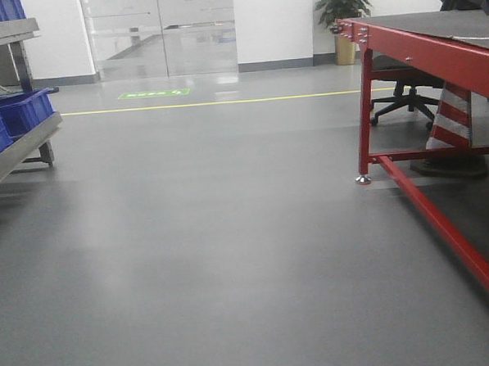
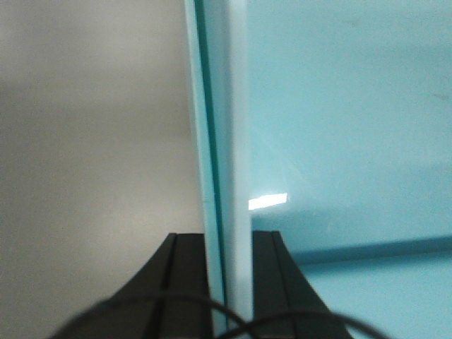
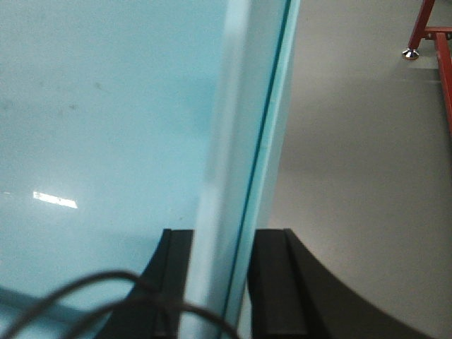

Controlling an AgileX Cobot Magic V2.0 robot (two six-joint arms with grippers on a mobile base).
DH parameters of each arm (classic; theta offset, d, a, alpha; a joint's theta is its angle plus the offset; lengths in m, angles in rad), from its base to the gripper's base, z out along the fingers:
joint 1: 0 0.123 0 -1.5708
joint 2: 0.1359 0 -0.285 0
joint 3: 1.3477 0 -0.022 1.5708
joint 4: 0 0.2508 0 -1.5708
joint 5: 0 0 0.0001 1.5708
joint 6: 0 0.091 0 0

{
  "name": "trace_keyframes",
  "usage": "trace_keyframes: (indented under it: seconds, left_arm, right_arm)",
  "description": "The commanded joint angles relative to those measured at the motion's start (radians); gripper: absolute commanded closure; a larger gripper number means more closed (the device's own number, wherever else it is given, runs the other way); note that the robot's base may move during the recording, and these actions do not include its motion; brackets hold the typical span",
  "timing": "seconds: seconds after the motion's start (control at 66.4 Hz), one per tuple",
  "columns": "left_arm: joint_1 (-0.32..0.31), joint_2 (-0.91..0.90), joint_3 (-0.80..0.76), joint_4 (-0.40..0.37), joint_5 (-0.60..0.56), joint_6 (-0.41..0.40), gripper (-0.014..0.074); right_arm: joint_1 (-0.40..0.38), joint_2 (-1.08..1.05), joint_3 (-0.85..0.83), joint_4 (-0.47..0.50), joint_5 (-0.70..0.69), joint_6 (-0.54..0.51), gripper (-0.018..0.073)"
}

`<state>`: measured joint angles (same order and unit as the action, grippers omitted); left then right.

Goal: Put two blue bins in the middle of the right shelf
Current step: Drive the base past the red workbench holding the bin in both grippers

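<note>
A pale blue bin (image 2: 339,127) fills the right half of the left wrist view. My left gripper (image 2: 226,236) is shut on its upright side wall, one black finger (image 2: 185,282) outside and one inside. The right wrist view shows the same pale blue plastic (image 3: 106,106), with my right gripper (image 3: 224,232) shut on the opposite wall. A dark seam runs along each gripped wall, like two nested layers, though I cannot tell whether two bins are stacked. Grey floor lies under the bin in both wrist views. The front view shows neither bins nor grippers. The right shelf is out of view.
A red-framed table (image 1: 434,50) stands at the right, its foot (image 1: 363,179) on the floor and also in the right wrist view (image 3: 409,53). A metal rack (image 1: 17,142) with dark blue bins (image 1: 19,109) is at the left edge. Grey floor runs ahead toward glass doors (image 1: 163,31).
</note>
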<state>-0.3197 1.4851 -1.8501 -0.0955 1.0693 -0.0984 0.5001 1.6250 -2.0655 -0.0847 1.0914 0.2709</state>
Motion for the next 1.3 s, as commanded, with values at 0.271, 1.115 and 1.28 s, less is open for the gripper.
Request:
trace_keyframes:
  seconds: [0.271,1.115,1.28]
  left_arm:
    - [-0.016,-0.016,-0.021,-0.109,-0.070,0.013,0.0707]
    - [-0.016,-0.016,-0.021,-0.105,-0.070,0.013,0.0707]
    - [-0.016,-0.016,-0.021,-0.103,-0.070,0.013,0.0707]
  right_arm:
    - [0.007,-0.009,-0.017,0.046,-0.106,-0.001,0.0712]
    - [0.007,-0.009,-0.017,0.046,-0.106,-0.001,0.0712]
    - [0.007,-0.009,-0.017,0.046,-0.106,-0.001,0.0712]
